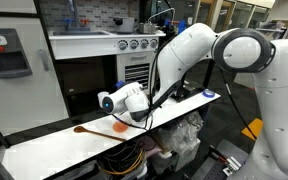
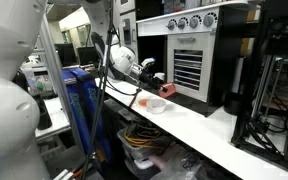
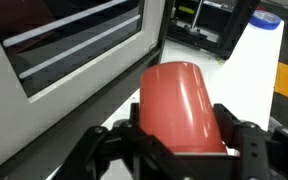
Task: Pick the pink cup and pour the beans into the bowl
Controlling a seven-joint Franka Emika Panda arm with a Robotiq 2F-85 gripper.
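Wrist view: gripper tight on pink cup, long axis straight ahead from the camera.

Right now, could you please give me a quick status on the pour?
Tool shut on pink cup. Beans not visible. Bowl on counter near tool, orange dish beside it.

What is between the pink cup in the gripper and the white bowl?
Nothing. In an exterior view the pink cup, held in the gripper, hangs above the white bowl with only air between; the orange dish sits beside the bowl.
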